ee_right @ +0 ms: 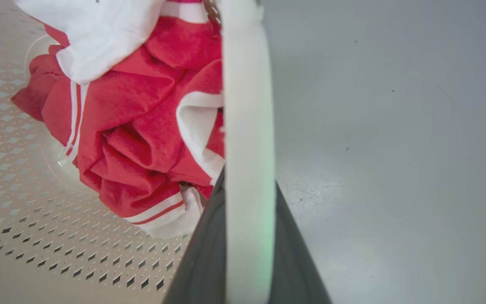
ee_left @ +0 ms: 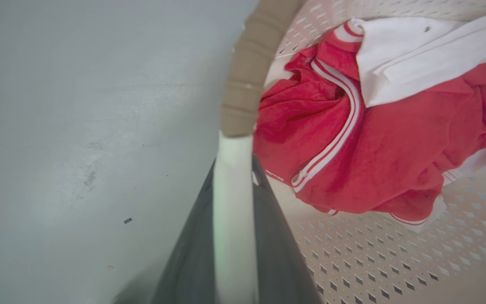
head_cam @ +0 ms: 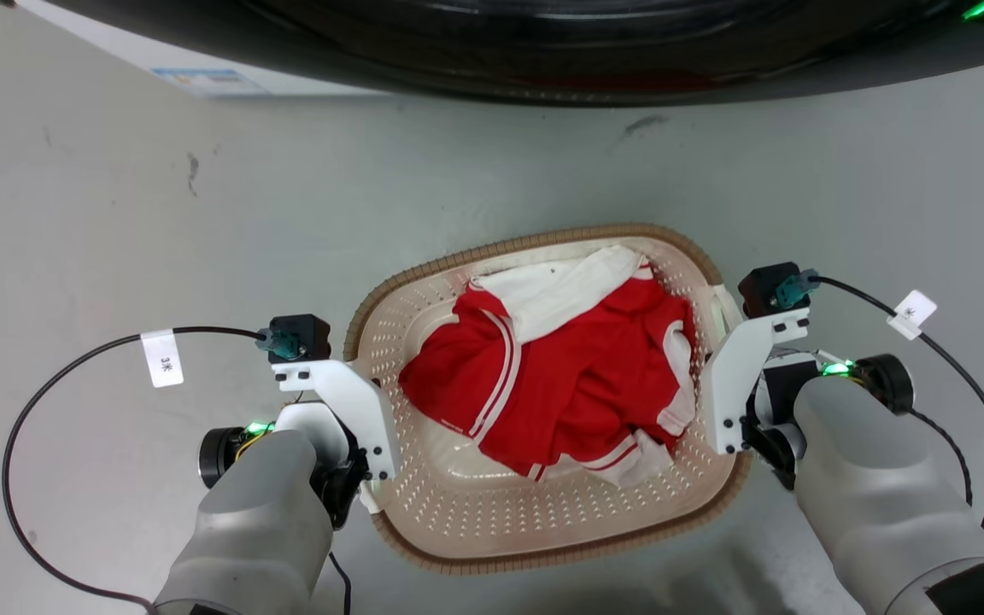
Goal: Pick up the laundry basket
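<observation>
Scuffed grey floor (head_cam: 116, 213); dark washing machine (head_cam: 594, 43) at top.

Pale grey forearms (head_cam: 261, 521), white screwed brackets (head_cam: 355, 401), blk cables (head_cam: 219, 329) w/ white tags (head_cam: 161, 359), green LEDs (head_cam: 257, 426)

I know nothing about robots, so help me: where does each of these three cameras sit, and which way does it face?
Head view: on the head, looking down at the laundry basket on the floor; the left forearm and right forearm show.
Left wrist view: on the left wrist, looking along the left gripper, its dark fingers flanking a white handle.
Right wrist view: likewise for the right gripper, at the other handle.
All three share the red and white clothes.
</observation>
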You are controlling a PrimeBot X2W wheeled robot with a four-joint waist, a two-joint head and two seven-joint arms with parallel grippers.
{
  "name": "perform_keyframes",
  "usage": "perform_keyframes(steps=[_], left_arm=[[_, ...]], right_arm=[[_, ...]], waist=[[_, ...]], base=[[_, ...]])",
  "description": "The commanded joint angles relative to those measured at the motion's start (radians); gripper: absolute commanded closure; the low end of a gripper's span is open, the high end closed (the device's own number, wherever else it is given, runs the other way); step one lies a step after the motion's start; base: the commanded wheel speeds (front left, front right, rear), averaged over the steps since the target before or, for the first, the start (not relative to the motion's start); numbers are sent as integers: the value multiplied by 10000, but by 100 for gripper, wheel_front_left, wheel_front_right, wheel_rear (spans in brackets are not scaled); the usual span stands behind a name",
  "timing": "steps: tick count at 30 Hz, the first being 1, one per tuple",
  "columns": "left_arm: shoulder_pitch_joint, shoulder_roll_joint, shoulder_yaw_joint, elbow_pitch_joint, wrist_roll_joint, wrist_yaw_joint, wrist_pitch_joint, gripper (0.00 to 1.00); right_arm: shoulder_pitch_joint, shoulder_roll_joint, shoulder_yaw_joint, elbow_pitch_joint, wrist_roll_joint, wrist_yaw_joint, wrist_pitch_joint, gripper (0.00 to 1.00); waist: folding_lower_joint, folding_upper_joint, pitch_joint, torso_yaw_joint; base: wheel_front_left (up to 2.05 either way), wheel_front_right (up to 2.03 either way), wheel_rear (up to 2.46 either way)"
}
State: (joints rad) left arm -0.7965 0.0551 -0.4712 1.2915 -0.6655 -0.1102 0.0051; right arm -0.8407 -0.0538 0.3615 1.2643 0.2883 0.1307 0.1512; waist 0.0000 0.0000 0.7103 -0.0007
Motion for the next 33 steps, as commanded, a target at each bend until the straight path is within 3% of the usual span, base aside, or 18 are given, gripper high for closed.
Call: perform_keyframes(steps=[1,14,33], left_arm=[[106,-21,-57,-49,-9,-88,108,100],[456,337,-145,-44,-150,-4,974,100],[37,643,-268,-46,-459,21,3183,100]], right_arm=[[160,70,218,-125,220,2,174,100],[1009,58,1114,-260,1728,2,1032,100],[976,-2,1990,-237,3518,13,3767,100]], waist=[[0,0,-456,-107],[0,0,-2018,-509],[0,0,-4315,-684]], base=[[0,0,0],[0,0,0],[0,0,0]])
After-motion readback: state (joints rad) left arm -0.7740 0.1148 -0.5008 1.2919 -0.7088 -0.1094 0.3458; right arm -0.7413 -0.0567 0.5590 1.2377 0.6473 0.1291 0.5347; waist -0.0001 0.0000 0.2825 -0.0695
